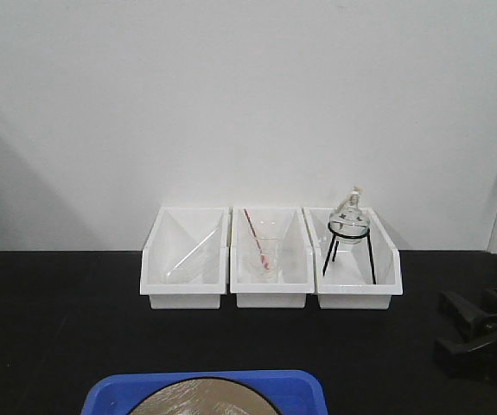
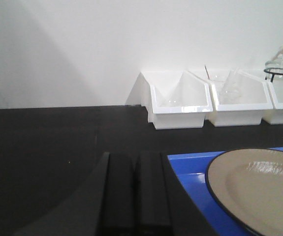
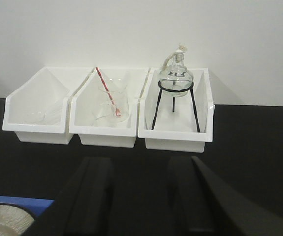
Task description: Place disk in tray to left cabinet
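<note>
Plain white wall (image 1: 248, 104) behind a black tabletop (image 1: 58, 328).

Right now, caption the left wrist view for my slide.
Left end effector beside blue rectangular plastic tray holding glossy tan round plate, white bins behind.

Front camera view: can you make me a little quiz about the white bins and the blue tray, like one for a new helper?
1. True or false: the disk lies in the blue tray.
2. Fill in the blank: the rod leaning in the glass beaker in the middle white bin is coloured ____.
3. Pick one: where does the glass lamp on the black tripod stand?
A. the left white bin
B. the middle white bin
C. the right white bin

Key: 1 true; 2 red; 3 C.
</note>
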### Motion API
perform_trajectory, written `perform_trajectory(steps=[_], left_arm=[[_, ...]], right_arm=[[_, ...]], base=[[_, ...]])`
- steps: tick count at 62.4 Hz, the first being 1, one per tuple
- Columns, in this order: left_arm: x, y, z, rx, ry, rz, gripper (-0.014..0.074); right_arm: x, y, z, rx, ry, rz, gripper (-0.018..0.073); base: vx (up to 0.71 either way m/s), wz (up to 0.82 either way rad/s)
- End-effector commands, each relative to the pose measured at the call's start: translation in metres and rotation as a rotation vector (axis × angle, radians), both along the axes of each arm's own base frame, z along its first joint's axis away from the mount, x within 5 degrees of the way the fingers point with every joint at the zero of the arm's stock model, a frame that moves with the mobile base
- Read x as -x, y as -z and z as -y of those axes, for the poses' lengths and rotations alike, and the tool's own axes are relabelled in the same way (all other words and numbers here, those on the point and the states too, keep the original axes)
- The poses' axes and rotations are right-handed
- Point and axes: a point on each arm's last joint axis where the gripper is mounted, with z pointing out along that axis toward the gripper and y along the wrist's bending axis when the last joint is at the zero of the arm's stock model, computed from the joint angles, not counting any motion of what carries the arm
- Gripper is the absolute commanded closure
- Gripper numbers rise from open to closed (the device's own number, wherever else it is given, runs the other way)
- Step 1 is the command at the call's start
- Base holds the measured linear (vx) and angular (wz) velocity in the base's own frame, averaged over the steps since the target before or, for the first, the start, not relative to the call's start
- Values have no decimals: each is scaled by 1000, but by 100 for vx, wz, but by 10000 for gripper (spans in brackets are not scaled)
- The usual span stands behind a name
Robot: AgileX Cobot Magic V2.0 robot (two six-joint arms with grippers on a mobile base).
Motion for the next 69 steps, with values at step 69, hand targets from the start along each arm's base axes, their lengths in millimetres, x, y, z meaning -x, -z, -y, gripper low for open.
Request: perform_trajectory(steps=[69], left_arm=[[-176, -110, 24, 24, -7, -681, 374]], right_arm=[[9, -20, 4, -2, -12, 84, 226]], base=[[0, 0]])
